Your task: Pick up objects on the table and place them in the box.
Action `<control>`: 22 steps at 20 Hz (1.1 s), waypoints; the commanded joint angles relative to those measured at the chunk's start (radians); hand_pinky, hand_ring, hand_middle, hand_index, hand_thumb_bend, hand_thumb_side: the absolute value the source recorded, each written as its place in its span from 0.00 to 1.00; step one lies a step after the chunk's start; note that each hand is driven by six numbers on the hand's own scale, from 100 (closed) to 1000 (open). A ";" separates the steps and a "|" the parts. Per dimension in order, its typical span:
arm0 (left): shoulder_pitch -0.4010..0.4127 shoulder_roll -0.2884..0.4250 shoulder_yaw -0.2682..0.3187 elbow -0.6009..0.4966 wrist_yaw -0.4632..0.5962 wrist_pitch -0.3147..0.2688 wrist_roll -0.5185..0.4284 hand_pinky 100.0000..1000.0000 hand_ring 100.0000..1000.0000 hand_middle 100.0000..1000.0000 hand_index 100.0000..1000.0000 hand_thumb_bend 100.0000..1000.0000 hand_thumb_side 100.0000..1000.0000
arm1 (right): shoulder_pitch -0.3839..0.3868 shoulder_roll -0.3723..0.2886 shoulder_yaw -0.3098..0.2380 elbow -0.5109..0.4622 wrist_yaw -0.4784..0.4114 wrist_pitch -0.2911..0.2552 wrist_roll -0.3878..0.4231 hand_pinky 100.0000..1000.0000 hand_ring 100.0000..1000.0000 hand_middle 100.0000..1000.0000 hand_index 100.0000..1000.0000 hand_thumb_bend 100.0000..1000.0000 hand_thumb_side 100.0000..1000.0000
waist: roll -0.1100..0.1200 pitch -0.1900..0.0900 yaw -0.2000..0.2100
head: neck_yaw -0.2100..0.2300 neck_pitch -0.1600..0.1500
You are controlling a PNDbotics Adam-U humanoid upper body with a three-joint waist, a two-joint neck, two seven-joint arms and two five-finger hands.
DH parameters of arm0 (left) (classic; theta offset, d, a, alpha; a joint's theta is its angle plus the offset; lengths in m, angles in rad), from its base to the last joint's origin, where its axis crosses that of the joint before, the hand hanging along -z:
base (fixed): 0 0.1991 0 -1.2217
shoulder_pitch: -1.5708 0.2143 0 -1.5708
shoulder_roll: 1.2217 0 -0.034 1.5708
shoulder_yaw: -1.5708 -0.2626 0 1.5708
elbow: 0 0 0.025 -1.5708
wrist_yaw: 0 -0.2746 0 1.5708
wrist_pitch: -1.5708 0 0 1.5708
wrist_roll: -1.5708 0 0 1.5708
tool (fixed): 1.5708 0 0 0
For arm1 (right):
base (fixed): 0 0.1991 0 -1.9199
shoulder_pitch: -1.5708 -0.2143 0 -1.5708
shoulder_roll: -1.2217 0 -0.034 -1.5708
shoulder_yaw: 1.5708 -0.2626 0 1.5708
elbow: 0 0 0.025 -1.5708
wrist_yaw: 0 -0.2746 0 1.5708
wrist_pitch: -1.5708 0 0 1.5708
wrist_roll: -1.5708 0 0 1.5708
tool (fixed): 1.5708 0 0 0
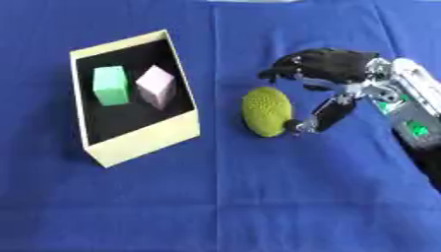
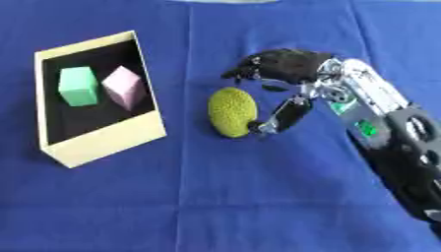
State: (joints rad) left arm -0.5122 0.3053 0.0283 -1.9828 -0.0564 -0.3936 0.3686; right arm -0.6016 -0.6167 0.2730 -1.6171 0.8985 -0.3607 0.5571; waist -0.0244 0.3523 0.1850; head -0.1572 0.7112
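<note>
A staged robot test setup, likely a lab: a table (image 1: pixel 258 206) draped in plain blue cloth, holding a cream box (image 1: pixel 146 140) with coloured blocks (image 1: pixel 110 84).

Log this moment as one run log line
right robot hand: open around yellow-green ball | box: green cube, pink cube | left: unseen

Only the right arm (image 2: pixel 388 133) is seen, entering from four o'clock. Its forearm is cased in black, with a small green patch set into a grey panel. The wrist is built of silver metal parts. The right hand (image 2: pixel 289 66), at about one o'clock, is clad in black, its thumb (image 2: pixel 287 114) black with silver-tipped fittings.
</note>
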 commanded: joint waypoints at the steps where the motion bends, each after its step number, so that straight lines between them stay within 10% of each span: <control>1: -0.013 0.007 0.001 -0.017 0.005 0.000 -0.006 0.67 0.81 0.73 0.80 0.11 0.59 | -0.022 0.006 0.001 0.045 0.022 -0.016 -0.004 0.86 0.90 0.71 0.97 0.30 0.25 | 0.005 -0.015 0.001 | -0.004 -0.013; 11: -0.013 0.006 0.000 -0.017 0.008 0.000 -0.011 0.68 0.81 0.73 0.80 0.11 0.60 | -0.014 0.008 -0.006 0.004 -0.090 0.014 -0.035 0.84 0.83 0.47 0.75 0.13 0.12 | 0.005 -0.014 0.000 | 0.000 -0.013; 22: -0.009 0.008 0.001 -0.017 0.009 0.003 -0.010 0.67 0.81 0.73 0.80 0.11 0.60 | -0.027 -0.024 -0.063 -0.134 -0.297 0.186 -0.093 0.78 0.62 0.25 0.50 0.00 0.00 | 0.000 -0.023 -0.007 | 0.008 -0.004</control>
State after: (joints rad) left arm -0.5121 0.3043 0.0281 -1.9828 -0.0524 -0.3917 0.3596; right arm -0.6101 -0.6081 0.2319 -1.7136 0.6378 -0.1940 0.4676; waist -0.0264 0.3545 0.1784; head -0.1530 0.7114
